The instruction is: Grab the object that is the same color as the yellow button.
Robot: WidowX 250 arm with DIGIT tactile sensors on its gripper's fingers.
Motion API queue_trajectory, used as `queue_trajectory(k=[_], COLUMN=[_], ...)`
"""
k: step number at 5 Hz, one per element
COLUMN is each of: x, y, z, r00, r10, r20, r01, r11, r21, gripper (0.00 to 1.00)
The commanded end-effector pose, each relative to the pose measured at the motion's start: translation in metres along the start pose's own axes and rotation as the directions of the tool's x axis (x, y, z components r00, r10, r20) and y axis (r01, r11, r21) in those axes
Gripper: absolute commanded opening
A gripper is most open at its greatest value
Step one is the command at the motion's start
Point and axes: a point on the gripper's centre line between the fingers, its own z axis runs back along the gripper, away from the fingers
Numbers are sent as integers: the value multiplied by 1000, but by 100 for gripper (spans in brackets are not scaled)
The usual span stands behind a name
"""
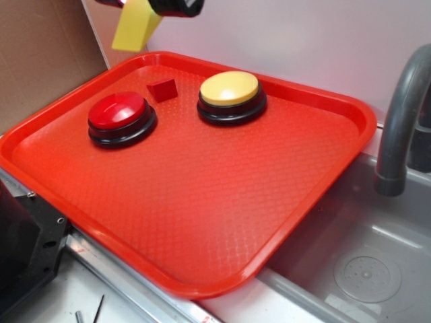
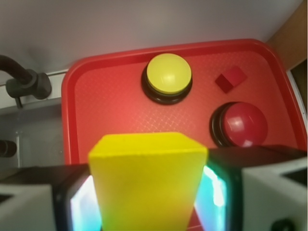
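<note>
Inspecting the red tray (image 1: 316, 195), we found the red button (image 1: 118, 111), the yellow button (image 1: 230, 88) and the small red wedge (image 1: 162, 89) resting on it. We noted the gripper (image 2: 147, 192) clamped on the yellow wedge (image 2: 147, 180), lifted well clear; we judged the grab complete.

A pale, plain wall (image 1: 303, 40) runs behind the scene, evenly lit with a faint pinkish cast. At the left, a brown cardboard panel (image 1: 40, 54) leans against it. A grey sink basin (image 1: 363, 262) sits at the lower right — its round drain (image 1: 368, 277) shows in the bottom — and a dull grey curved faucet (image 1: 403, 114) rises over it. A red plastic tray (image 1: 202, 222) with a textured surface lies partly over the sink's edge. Black metal hardware (image 1: 27, 249) sits at the lower left corner.
</note>
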Motion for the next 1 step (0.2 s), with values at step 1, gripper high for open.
queue_trajectory(k=[1], x=[19], y=[9], z=[9], r00=[999], r10=[49], r20=[-6], r01=[-49], r11=[999], r21=[5], gripper=[0])
